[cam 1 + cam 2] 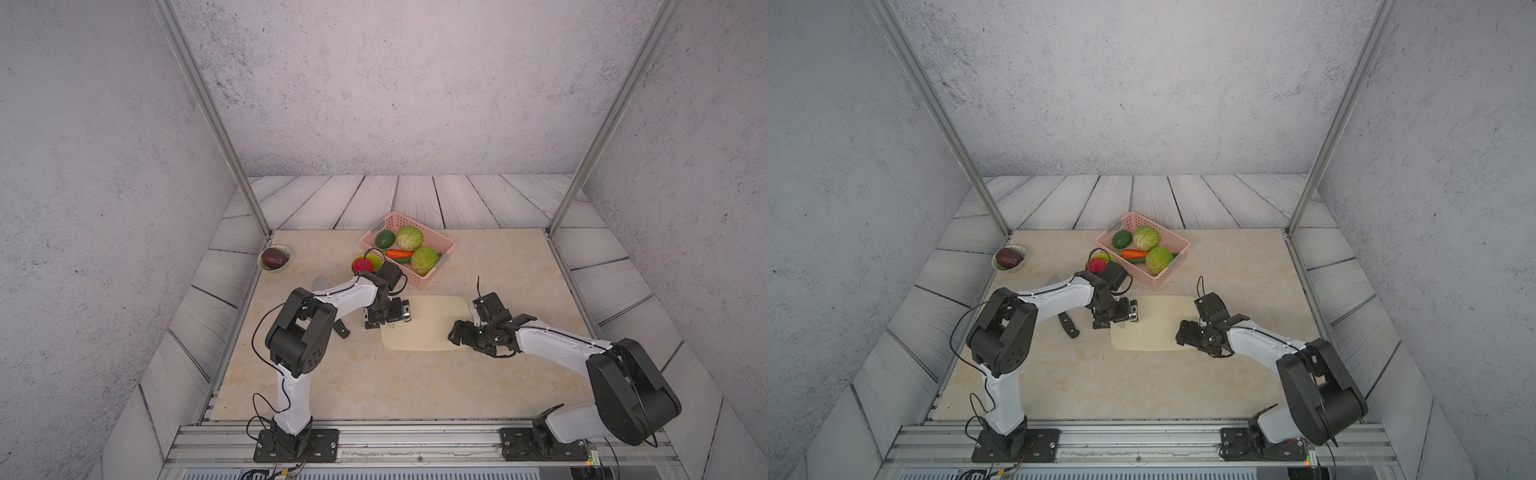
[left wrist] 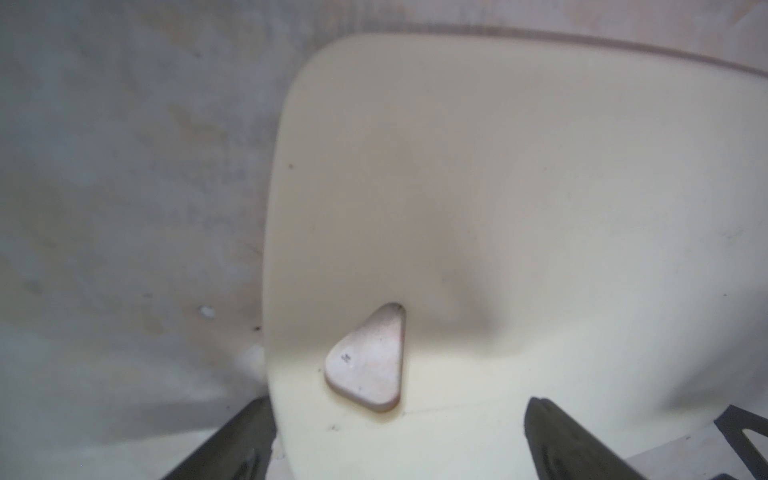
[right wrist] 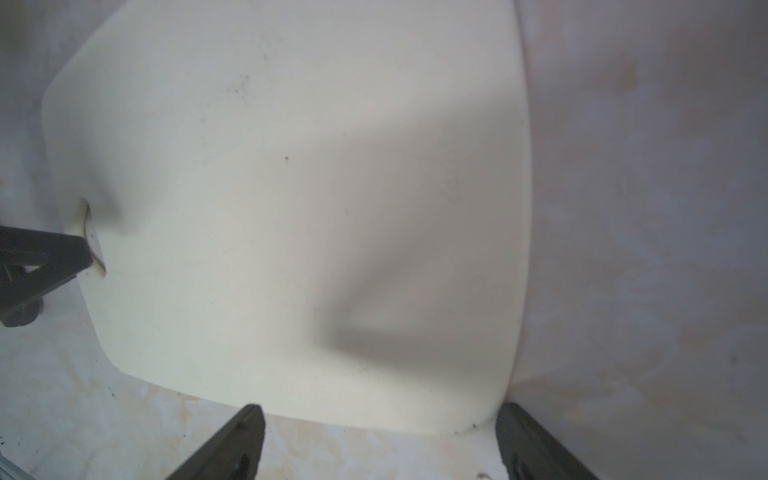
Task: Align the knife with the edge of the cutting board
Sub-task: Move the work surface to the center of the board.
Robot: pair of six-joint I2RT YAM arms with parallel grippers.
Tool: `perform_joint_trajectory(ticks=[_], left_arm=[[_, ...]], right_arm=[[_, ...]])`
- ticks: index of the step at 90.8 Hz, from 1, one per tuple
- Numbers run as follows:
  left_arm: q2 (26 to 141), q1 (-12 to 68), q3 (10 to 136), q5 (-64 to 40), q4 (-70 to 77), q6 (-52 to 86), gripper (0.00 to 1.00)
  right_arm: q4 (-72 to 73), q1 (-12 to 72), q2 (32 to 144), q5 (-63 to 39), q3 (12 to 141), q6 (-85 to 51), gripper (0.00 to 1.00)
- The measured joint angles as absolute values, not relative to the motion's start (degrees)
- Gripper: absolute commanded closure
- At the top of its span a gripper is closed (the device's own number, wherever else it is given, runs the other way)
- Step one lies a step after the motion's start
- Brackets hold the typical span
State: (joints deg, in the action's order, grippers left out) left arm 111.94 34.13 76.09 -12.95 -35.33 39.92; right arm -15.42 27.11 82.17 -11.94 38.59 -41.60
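The cream cutting board (image 1: 428,324) lies flat mid-table, its long sides running left to right. Left of it lies the knife (image 1: 341,329), mostly hidden under my left arm; its black handle (image 1: 1069,326) and grey blade tip (image 1: 1052,282) show, angled to the board's short side. My left gripper (image 1: 388,319) is open over the board's left short side, and in the left wrist view the gripper (image 2: 395,440) straddles that edge by the rounded triangular hole (image 2: 370,361). My right gripper (image 1: 465,326) is open at the board's right end, empty, with a board corner (image 3: 478,415) between its fingers.
A pink basket (image 1: 446,245) with cabbages, an avocado and a carrot stands behind the board. A green bowl (image 1: 376,261) with a red fruit sits beside it, just behind my left wrist. A small bowl (image 1: 274,258) holding a dark fruit is at the far left edge.
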Motion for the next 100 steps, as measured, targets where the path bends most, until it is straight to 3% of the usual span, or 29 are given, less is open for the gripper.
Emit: perform_joint_trajectory(ticks=[100], left_arm=[[102.72, 34.13, 75.42, -11.79, -35.48, 39.9, 0.02]], right_arm=[[-19.73, 27.59, 79.53, -11.81, 38.57, -41.54, 0.01]])
